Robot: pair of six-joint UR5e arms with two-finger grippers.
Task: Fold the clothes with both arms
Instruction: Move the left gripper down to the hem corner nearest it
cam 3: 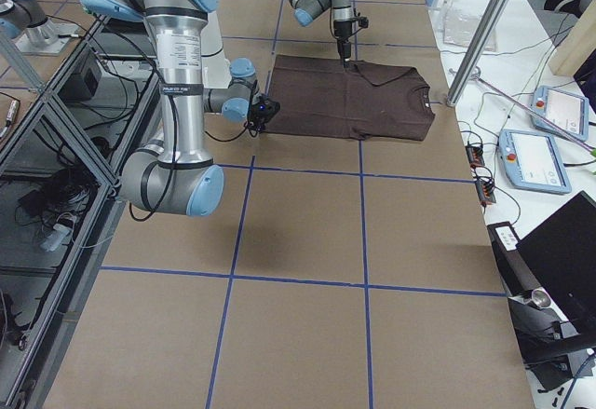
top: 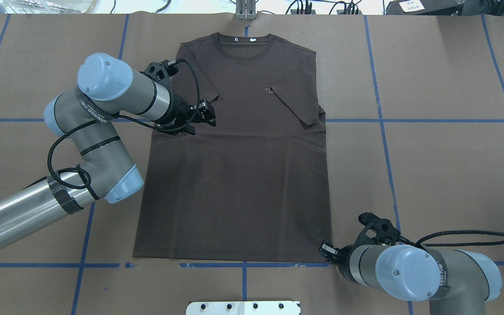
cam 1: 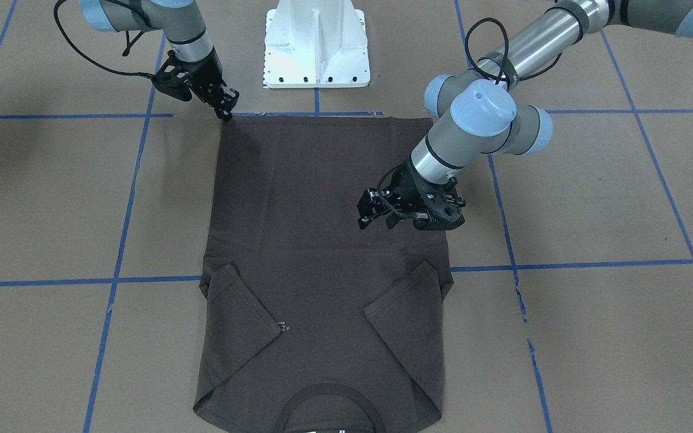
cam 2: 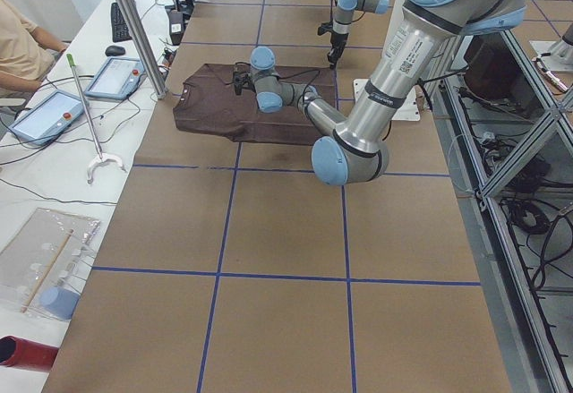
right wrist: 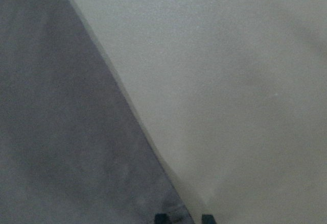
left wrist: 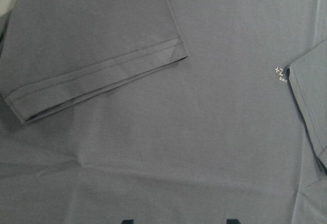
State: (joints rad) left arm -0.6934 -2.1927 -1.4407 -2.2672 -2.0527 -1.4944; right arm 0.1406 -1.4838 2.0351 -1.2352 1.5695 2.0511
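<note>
Now, T-shirt (top: pixel 234 175): lies flat, front up, on the brown table (top: pixel 431 175); in the overhead view its collar (top: pixel 243 41) is at 12 o'clock and its hem at 6.
Sleeves: both are folded inward onto the chest. One (left wrist: pixel 97 76) is on the 9 o'clock side; the other (top: pixel 298 103) is on the 3 o'clock side, its edge beside the pale logo (top: pixel 270 90).
Left gripper (top: pixel 207 114): over the shirt at about 10 o'clock from its middle, near the folded sleeve; fingertips wide apart, holding nothing.
Right gripper (cam 1: pixel 227 114): down at the hem corner, 5 o'clock of the shirt; tips close together with a narrow gap; cannot tell whether they pinch the cloth.
Pedestal (cam 1: pixel 316 48): white, just past the hem at 6 o'clock.
</note>
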